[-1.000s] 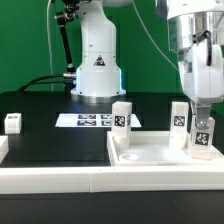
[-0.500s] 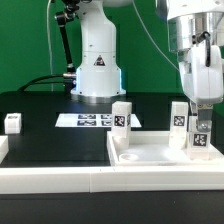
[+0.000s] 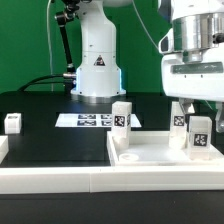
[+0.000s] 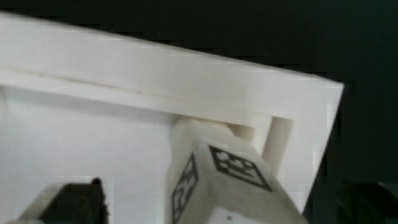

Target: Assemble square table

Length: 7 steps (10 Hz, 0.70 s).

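Exterior view: the square slab (image 3: 165, 155) is seen at the front of the table (image 3: 50, 135), toward the exterior view's right. Three legs are stood upright on it: one (image 3: 121, 117) at its front right corner, two (image 3: 180, 118) (image 3: 201, 134) near its far side. A fourth leg (image 3: 13, 122) is left loose at the exterior view's left, well apart. Task judged about three-quarters done. The tool (image 3: 192, 100) is raised above the slab, spread wide, nothing held. No containers are seen.

Wrist view: the slab's rimmed corner (image 4: 302, 100) and a tagged leg (image 4: 222, 170) are shown between the parted fingertips (image 4: 75, 200).
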Each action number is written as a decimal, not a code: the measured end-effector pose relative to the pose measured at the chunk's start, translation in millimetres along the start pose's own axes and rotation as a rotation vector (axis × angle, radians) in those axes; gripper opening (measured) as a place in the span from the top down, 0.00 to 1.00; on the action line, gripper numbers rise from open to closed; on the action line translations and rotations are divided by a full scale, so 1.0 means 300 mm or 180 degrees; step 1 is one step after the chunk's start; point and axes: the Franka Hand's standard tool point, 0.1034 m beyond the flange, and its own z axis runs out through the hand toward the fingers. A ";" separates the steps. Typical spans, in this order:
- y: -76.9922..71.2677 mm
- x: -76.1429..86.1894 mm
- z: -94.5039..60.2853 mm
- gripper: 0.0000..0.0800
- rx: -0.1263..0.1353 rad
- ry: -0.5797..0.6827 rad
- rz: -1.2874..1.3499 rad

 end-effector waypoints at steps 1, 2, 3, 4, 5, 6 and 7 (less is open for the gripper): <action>-0.001 0.002 0.002 0.19 0.0005 0.0011 -0.0282; -0.002 0.004 0.004 0.19 0.0011 0.0021 -0.0525; -0.002 0.004 0.004 0.19 0.0005 0.0030 -0.0851; -0.001 0.006 0.004 0.19 -0.0007 0.0045 -0.1132; -0.001 0.006 0.004 0.19 -0.0012 0.0049 -0.1317; -0.001 0.007 0.004 0.19 -0.0023 0.0062 -0.1533; -0.001 0.008 0.004 0.19 -0.0037 0.0077 -0.1782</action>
